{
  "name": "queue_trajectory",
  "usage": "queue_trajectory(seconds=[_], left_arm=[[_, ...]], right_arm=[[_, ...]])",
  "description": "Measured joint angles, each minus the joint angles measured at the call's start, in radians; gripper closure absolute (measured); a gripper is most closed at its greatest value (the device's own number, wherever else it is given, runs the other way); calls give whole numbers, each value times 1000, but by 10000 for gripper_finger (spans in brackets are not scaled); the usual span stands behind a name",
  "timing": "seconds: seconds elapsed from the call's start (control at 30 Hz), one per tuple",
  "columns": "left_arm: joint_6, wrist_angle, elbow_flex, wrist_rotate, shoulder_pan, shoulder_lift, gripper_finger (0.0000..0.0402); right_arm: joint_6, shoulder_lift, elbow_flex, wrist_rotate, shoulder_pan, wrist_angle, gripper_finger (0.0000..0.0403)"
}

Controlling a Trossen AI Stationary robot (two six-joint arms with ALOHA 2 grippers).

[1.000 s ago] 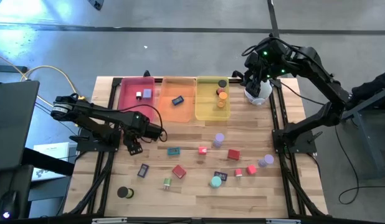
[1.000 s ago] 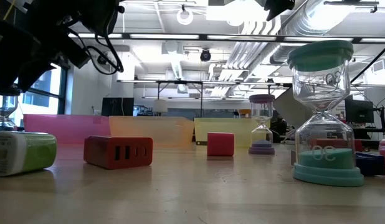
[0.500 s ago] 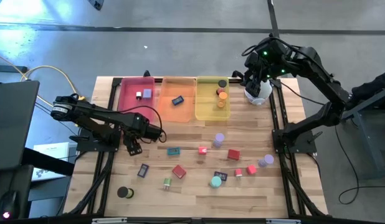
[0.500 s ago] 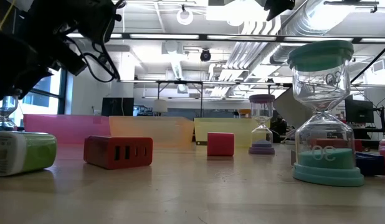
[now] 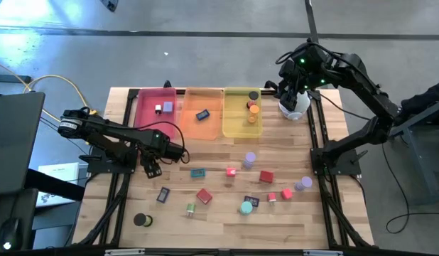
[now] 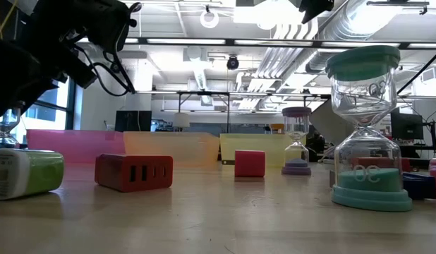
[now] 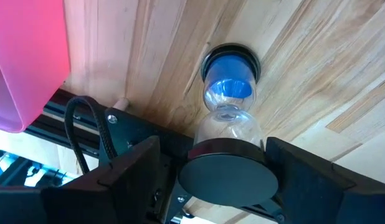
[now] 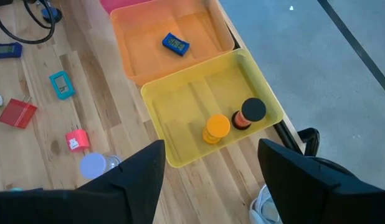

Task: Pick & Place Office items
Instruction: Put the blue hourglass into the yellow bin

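Up in the low view's corner, the left arm's dark bulk and its cable have shifted a little since a second ago; everything on the table lies as it did.

The left gripper [image 7: 212, 144] straddles a blue-sand hourglass [image 7: 227, 99] near the table's left edge, just beside the pink tray [image 5: 155, 107]. Its fingers [image 7: 130, 180] flank the black cap, but I cannot tell whether they press on it. The right gripper [image 8: 211, 146] hangs released, with nothing between its fingers, over the far right corner by the white device [image 5: 294, 107].

The remaining office items [image 5: 266, 176] lie scattered over the pale wooden table [image 5: 219, 224]. A blue rectangle [image 8: 175, 43] lies in the orange tray [image 5: 203, 107]; orange and black cylinders [image 8: 217, 127] sit in the yellow tray [image 5: 241, 124].

Beyond the table, silver ducts [image 6: 331, 28] and strip lights cross the ceiling of a wide workshop.
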Motion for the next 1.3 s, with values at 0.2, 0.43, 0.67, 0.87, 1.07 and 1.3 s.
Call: queue_trajectory(seconds=[0.2,0.43,0.67,0.87,1.07,1.3], left_arm=[[0,0,0,2,0,0,145],[-1,0,0,2,0,0,168],[-15,-1,0,18,0,0,201],[-35,-1,0,44,0,0,201],[-146,-8,0,77,1,0,201],[-221,-10,2,222,32,0,201]], right_arm=[[0,0,0,0,0,0,156],[0,0,0,0,0,0,156],[0,0,0,0,0,0,156],[0,0,0,0,0,0,156],[0,0,0,0,0,0,156],[-7,0,0,0,0,-1,156]])
